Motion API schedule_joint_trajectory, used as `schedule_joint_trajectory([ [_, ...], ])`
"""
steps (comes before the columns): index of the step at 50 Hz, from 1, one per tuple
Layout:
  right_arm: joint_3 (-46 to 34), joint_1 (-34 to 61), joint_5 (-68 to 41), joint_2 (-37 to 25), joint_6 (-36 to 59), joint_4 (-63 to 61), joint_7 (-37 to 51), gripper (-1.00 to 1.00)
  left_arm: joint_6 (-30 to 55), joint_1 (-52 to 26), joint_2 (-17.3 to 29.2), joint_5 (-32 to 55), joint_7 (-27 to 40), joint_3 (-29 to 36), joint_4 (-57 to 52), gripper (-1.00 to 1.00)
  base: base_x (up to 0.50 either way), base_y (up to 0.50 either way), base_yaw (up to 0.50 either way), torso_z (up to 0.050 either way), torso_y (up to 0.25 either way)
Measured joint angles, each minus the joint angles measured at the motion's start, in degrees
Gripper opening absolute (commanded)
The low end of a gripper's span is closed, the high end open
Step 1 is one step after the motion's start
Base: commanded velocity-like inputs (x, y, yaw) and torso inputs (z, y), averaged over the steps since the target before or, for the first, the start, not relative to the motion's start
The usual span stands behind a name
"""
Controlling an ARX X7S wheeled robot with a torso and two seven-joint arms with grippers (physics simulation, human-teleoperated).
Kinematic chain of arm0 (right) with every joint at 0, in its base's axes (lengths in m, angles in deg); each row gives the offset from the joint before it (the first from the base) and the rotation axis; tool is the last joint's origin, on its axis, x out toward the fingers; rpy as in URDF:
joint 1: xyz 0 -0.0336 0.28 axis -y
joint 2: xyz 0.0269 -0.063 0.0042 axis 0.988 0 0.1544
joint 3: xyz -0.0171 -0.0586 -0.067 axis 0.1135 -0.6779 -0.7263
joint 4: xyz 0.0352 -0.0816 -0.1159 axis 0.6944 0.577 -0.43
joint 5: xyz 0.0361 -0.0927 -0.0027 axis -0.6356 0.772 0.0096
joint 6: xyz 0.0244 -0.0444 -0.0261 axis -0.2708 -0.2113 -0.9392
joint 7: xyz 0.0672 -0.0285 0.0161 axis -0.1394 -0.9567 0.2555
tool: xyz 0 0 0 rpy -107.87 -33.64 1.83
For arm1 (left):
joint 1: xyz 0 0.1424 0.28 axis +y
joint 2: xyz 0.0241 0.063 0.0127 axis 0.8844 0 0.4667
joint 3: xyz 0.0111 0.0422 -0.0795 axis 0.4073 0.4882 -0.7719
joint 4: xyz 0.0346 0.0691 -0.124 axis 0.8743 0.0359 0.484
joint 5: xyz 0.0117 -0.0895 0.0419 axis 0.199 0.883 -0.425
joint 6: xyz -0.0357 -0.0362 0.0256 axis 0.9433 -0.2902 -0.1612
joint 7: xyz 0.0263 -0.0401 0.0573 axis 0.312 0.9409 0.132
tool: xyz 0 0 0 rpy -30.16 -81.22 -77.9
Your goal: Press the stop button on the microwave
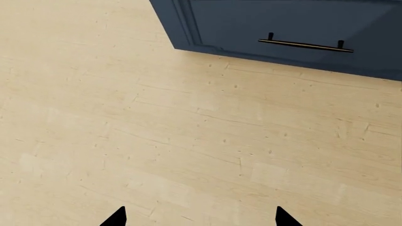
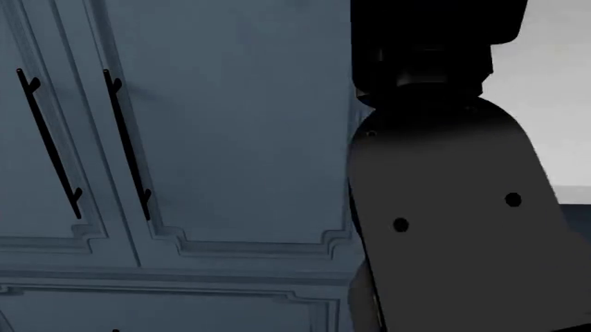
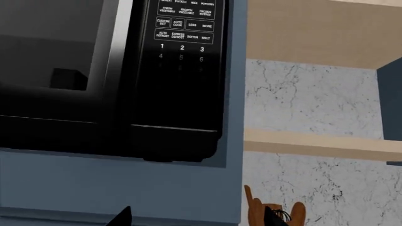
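The black microwave shows only in the right wrist view, set into a blue-grey surround. Its keypad carries small white labels and the digits 1 to 6; the lower part of the panel is dark, and I cannot make out a stop button. My right gripper is open below and in front of the microwave, with only its two dark fingertips in view and nothing between them. My left gripper is open too, hanging empty over the pale wooden floor.
A dark blue cabinet with a black bar handle stands on the floor. Blue-grey cabinet doors fill the head view, where my right arm blocks the right side. Wooden shelves, a marble wall and a brown wooden object lie beside the microwave.
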Motion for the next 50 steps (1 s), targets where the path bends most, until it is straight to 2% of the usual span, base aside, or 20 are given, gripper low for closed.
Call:
schedule_joint_trajectory([
  [13, -0.54, 16.06, -3.10, 0.31, -0.72, 18.17, 2.01, 1.00, 0.35, 0.05, -0.02, -0.07, -0.10, -0.12, 0.27, 1.00, 0.00, 0.00, 0.00, 0.000, 0.000],
  [32, -2.65, 32.89, -7.52, 0.62, -7.34, 43.89, 5.76, 1.00, 0.46, 0.06, -0.02, -0.09, -0.13, -0.16, 0.35, 1.00, 0.00, 0.00, 0.00, 0.000, 0.000],
  [43, -6.65, 41.49, -12.75, 0.88, -13.21, 58.38, 8.28, 1.00, 0.48, 0.06, -0.02, -0.09, -0.13, -0.17, 0.36, 1.00, 0.00, 0.00, 0.00, 0.000, 0.000],
  [50, -12.04, 47.65, -18.88, 1.04, -19.16, 70.28, 9.94, 1.00, 0.48, 0.06, -0.02, -0.10, -0.13, -0.17, 0.36, 1.00, 0.00, 0.00, 0.00, 0.000, 0.000],
])
